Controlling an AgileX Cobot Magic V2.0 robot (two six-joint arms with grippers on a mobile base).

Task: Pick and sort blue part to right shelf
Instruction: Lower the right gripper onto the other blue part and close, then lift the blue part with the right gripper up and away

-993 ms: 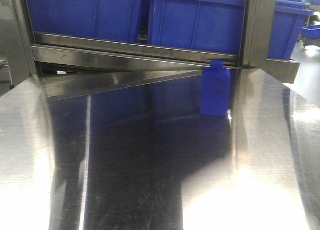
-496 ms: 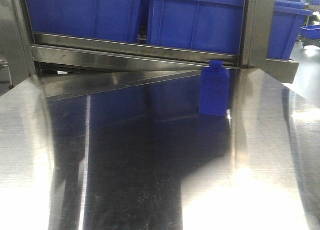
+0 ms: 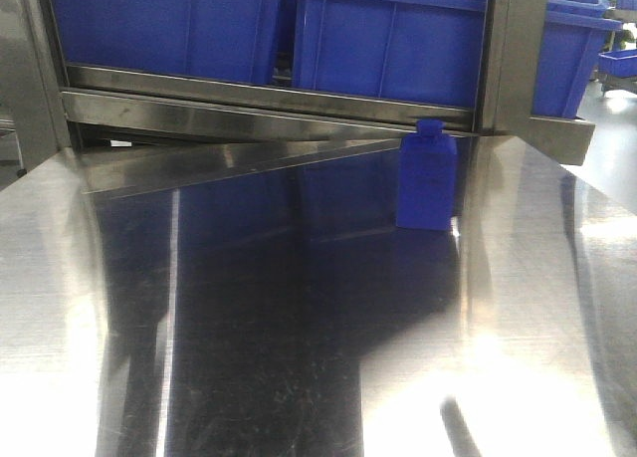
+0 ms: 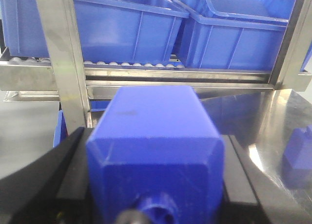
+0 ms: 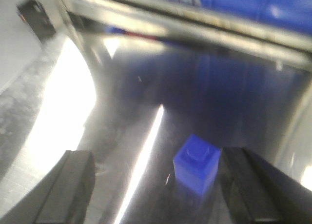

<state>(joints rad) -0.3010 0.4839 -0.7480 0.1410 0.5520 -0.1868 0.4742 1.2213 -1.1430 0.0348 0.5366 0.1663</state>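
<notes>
Table: brushed steel [image 3: 249, 357], glossy, with glare toward both near corners and a dark reflection down the middle.
Shelf: a steel level with rollers [image 3: 259, 104] runs along the table's far edge, and a post [image 3: 508, 49] rises near the far right corner.
Bins: blue bins [image 3: 388, 49] sit side by side on the shelf, over the rollers.
Standing part: a blue block with a small nub on top [image 3: 428, 178]. It stands upright on the table by the far edge, right of the middle, just in front of the shelf rail and just left of the post. Nothing touches it.
Left gripper: closed on the held part [image 4: 156, 199], with one black finger [image 4: 48, 185] pressed against each long side.
Held part: a blue block of the same shape [image 4: 153, 136]. It lies lengthwise in the left gripper, with the nub end toward the camera and the flat end toward the shelf. It fills the middle of the left wrist view, so what lies beneath it cannot be told.
Right gripper: spread wide [image 5: 163, 194], above the table and holding nothing. The standing part shows below, between the two fingers and nearer the right one, touching neither.
Right wrist view: blurred, so only outlines can be read.
</notes>
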